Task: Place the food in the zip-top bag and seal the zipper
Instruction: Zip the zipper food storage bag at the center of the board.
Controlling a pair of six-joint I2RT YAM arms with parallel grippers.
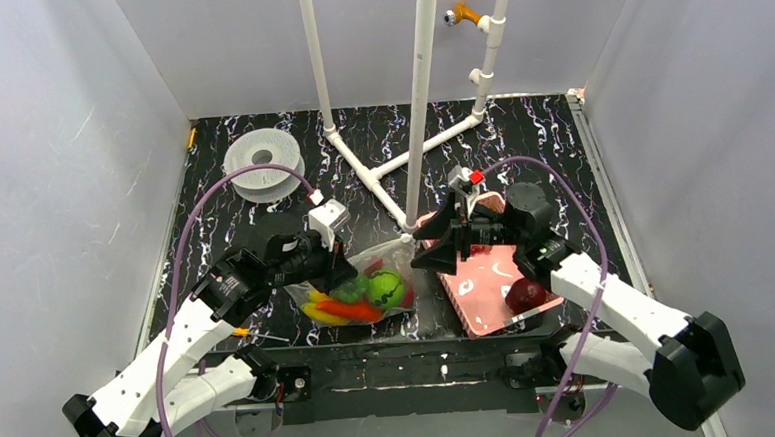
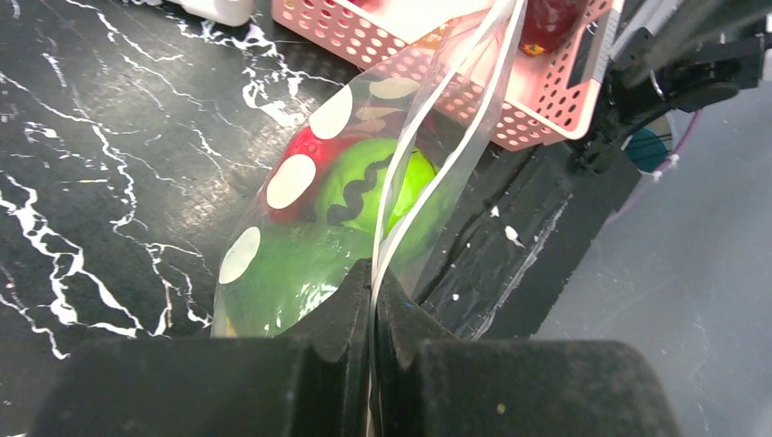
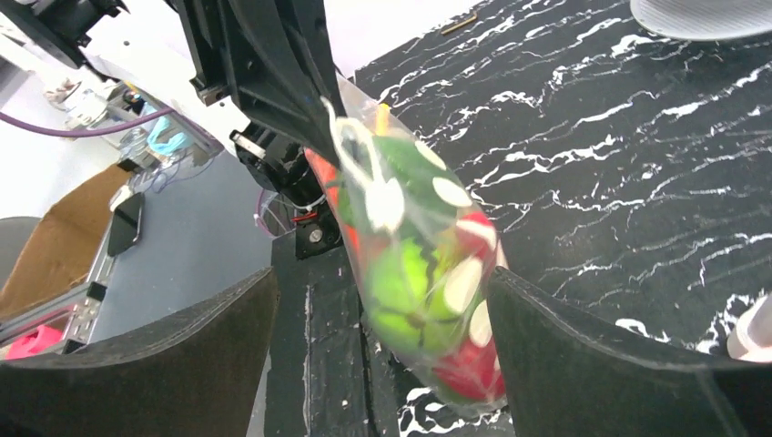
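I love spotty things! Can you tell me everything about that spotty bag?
The zip-top bag is floppy clear plastic printed with white dots, bulging with green, red, yellow and orange toy food. The left tool is shut on one edge, holding that end up. The open right tool straddles it without gripping. It sits beside the pink basket.

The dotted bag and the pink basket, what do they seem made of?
The dotted bag looks like thin glossy clear plastic film: the food shows through and it wrinkles. The pink basket seems rigid moulded plastic, smooth, with rows of holes.
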